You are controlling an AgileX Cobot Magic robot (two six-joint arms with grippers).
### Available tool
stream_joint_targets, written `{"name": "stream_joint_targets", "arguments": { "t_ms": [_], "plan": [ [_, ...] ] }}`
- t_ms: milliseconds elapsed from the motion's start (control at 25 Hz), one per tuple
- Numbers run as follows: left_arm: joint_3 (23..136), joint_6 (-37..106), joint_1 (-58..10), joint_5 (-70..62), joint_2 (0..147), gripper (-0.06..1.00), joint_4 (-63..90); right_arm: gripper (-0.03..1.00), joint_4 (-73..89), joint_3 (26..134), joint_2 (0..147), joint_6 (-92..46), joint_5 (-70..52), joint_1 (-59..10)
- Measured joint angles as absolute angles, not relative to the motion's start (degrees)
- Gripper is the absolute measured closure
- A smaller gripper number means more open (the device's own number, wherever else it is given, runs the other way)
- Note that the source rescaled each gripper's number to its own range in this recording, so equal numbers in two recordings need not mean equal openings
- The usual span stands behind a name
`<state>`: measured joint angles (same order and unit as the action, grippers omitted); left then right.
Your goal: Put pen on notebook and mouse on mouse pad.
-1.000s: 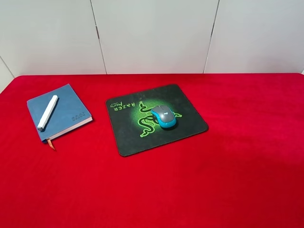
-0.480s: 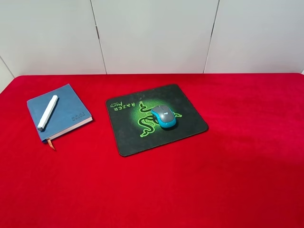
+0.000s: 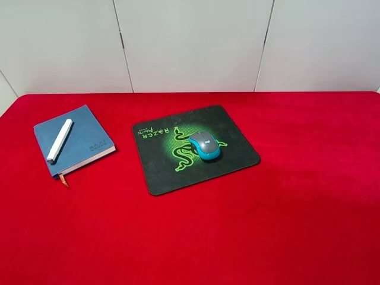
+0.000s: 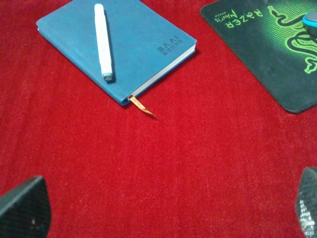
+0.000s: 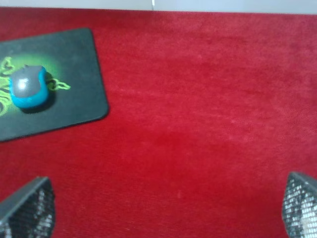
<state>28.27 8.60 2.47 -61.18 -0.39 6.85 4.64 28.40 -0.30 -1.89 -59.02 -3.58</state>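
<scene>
The white pen [image 3: 59,140] lies diagonally across the blue notebook [image 3: 83,148] at the left of the red table; in the left wrist view the pen [image 4: 103,42] rests on the notebook [image 4: 133,39], whose orange ribbon sticks out. The grey and teal mouse [image 3: 205,145] sits on the black Razer mouse pad [image 3: 231,133] in the middle; the right wrist view shows the mouse [image 5: 28,86] on the mouse pad [image 5: 79,64]. My left gripper [image 4: 163,210] and right gripper [image 5: 163,210] are both open, empty, and well back from the objects. Neither arm appears in the exterior high view.
A red cloth [image 3: 297,208] covers the whole table. A pale panelled wall [image 3: 190,41] stands behind its far edge.
</scene>
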Motion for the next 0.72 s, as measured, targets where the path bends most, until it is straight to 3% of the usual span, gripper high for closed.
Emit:
{"name": "stream_joint_targets", "arguments": {
  "t_ms": [720],
  "plan": [
    [28.3,8.6,2.5,-61.2,-0.4,-0.06,6.8,-0.03,4.9,28.4,-0.3,-1.0,-59.0,-3.6]
  ]
}}
